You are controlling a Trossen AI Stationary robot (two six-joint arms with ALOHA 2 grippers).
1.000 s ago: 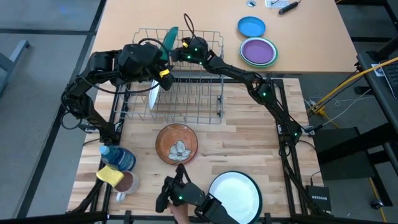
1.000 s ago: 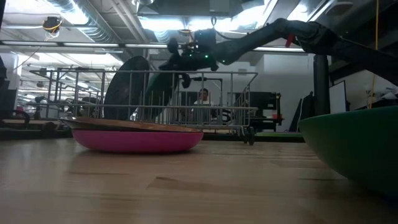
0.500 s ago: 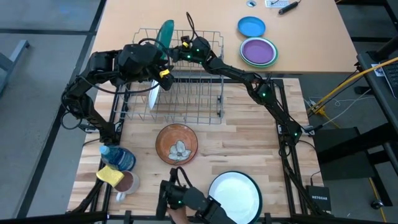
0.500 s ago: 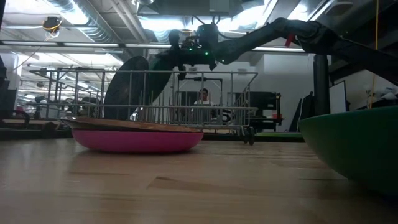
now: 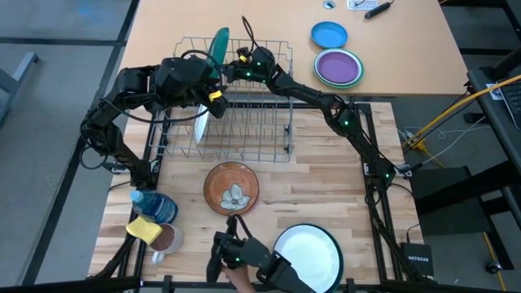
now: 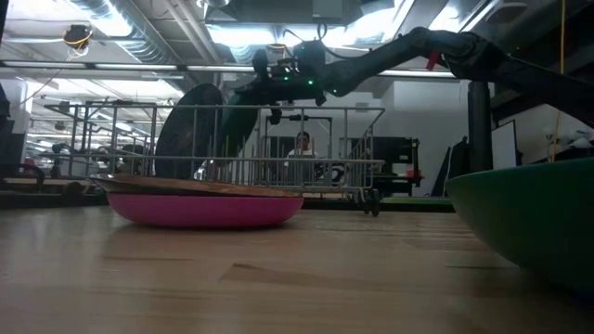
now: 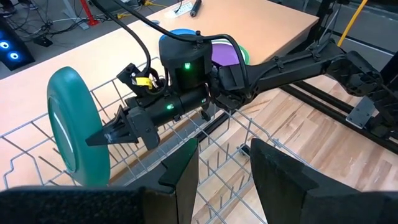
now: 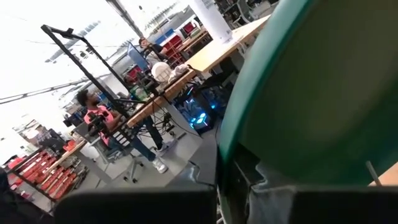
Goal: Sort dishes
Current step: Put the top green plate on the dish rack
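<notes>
Right claw pinched shut on the rim of an upright round teal-green dish in the wire dish rack. Left claw half-open, empty, just beside it over the rack.

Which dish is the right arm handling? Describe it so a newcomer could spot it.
Find the wire rack at the far side of the wooden table. At its far left corner a teal plate stands on edge, pinched by the right gripper. The white plate also stands upright in the rack, nearer the front.
</notes>
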